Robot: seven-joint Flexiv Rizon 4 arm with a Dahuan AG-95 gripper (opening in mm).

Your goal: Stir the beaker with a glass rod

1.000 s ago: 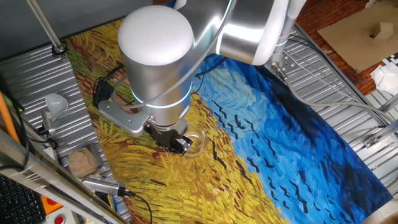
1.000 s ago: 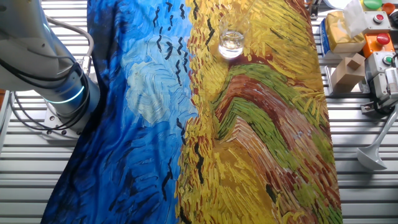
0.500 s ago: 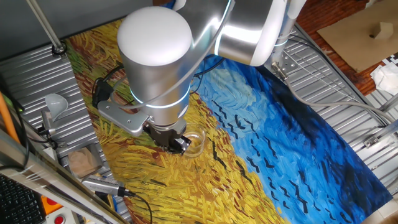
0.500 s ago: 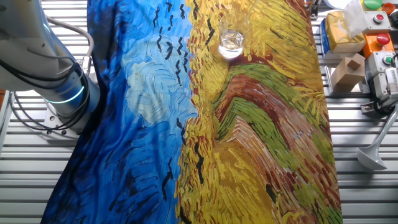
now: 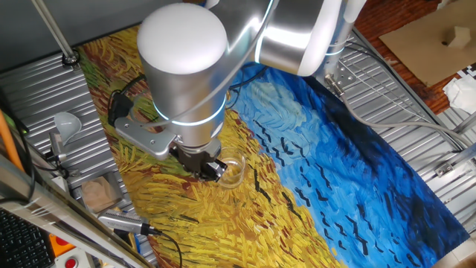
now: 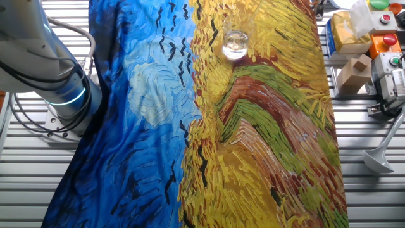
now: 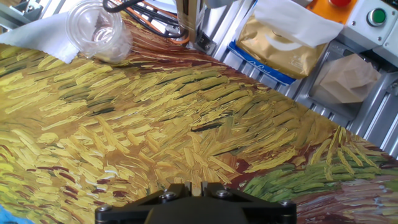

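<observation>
On the desk (image 5: 416, 112): I see a painted cloth (image 5: 335, 164) in blue and yellow covering the middle, and the task's thing stands on its yellow part.
Arm (image 5: 186, 82): it hangs high over the near-left yellow area in one fixed view, hiding most of what is under it.
Claw (image 5: 214, 170): it sits high above the table, well clear of the beaker; I cannot tell whether its fingers are spread or pinching something.
Beaker (image 5: 233, 170): upright on the cloth, at the far edge in the other fixed view.
Contents: a little clear liquid, I judge from the glints; nothing else in it that I can make out.
Glass rod: too faint for me to confirm in any view.
Progress: I judge stirring is either under way or about to start; I cannot count it as finished.
</observation>
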